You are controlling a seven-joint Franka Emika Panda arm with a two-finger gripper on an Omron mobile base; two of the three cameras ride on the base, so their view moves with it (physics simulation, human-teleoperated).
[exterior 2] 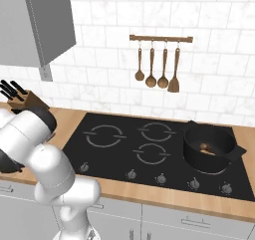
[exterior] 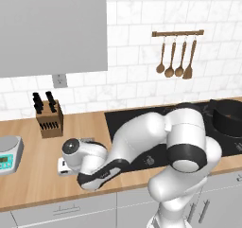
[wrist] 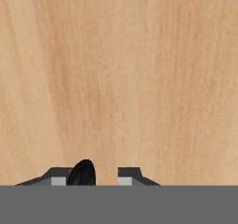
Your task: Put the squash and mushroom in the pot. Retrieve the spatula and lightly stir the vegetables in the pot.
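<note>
Wooden counter (wrist: pixel 139 79), spatula handle (wrist: pixel 82 173) between tool (wrist: pixel 88 176) fingertips

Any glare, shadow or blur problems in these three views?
Left base view: flat even light, no glare, slightly soft; the arm blocks much of the cooktop. Right base view: evenly lit, the pot interior dark but contents faintly visible. Hand view: smooth wood counter, a dark rounded thing between the fingertips, unclear.

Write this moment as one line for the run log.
gripper: low over counter, left of cooktop | between tips: dark rounded thing, perhaps spatula handle | grip: unclear | pot: on cooktop's right side, food inside
</note>
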